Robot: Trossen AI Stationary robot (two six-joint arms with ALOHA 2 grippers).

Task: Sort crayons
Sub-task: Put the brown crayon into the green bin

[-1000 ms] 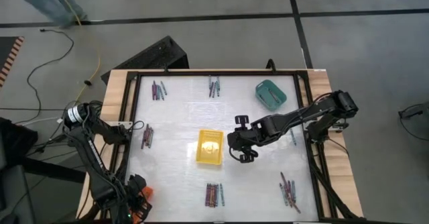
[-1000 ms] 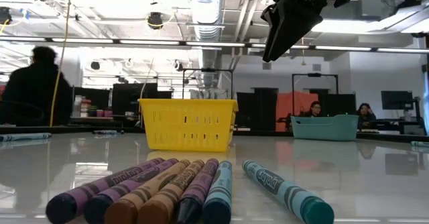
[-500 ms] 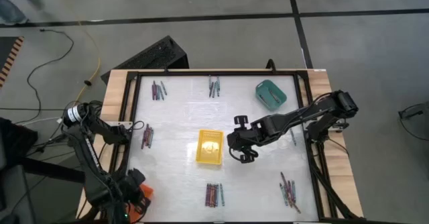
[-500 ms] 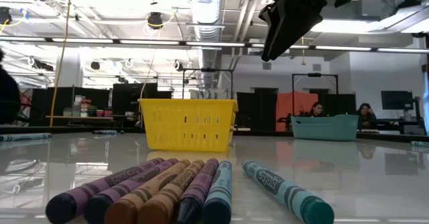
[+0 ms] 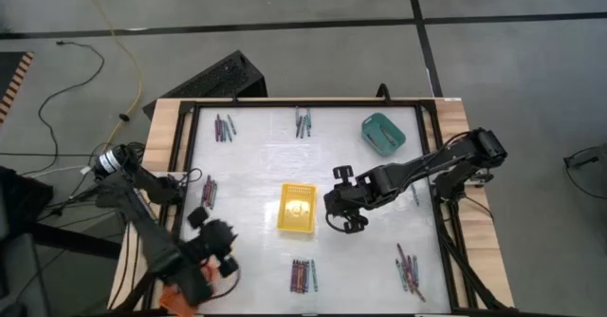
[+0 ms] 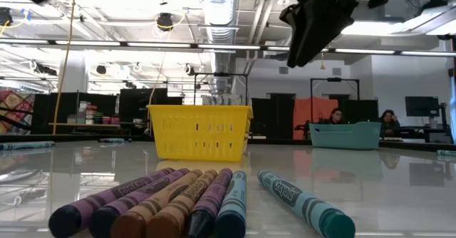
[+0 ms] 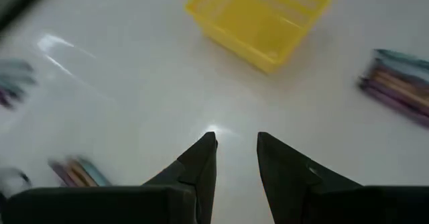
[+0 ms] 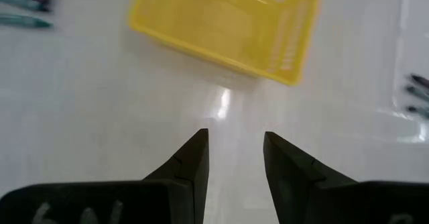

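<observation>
Crayons (image 5: 303, 276) mostly lie loose on the desk (image 5: 256, 170), in small clusters round the edge: 1 at 6 o'clock, 1 at 5 o'clock (image 5: 410, 270), 1 at 12 (image 5: 303, 121), 1 at 11 (image 5: 224, 126), 1 at 9 (image 5: 208, 192), and a few at 3 partly hidden under the right arm. Low view shows the 6 o'clock bunch close up: purples, browns and a bluish one side by side, 1 teal-blue stick (image 6: 303, 203) just apart.

Yellow tray (image 5: 297, 208) sits dead centre. From above it looks empty; I see nothing in it through the slots in the low view either. Teal tray (image 5: 382, 133) at 1 o'clock, at least 1 crayon in it.

Right claw (image 5: 343, 220) hangs above the desk just past the yellow tray's 3 o'clock side, fingers spread, nothing between them; its wrist view shows bare desk in the gap and the tray beyond. Left claw (image 7: 234, 158) is over the 8 o'clock corner, pointing in toward the tray, fingers parted and empty too.

Progress, my read: already under way. At least 1 crayon visibly binned, none gripped, every cluster mixed by colour. Most of the picking and dropping is left. Nearest candidates are the 9 o'clock cluster for the left arm, and the 3 or 5 o'clock ones for the right.
</observation>
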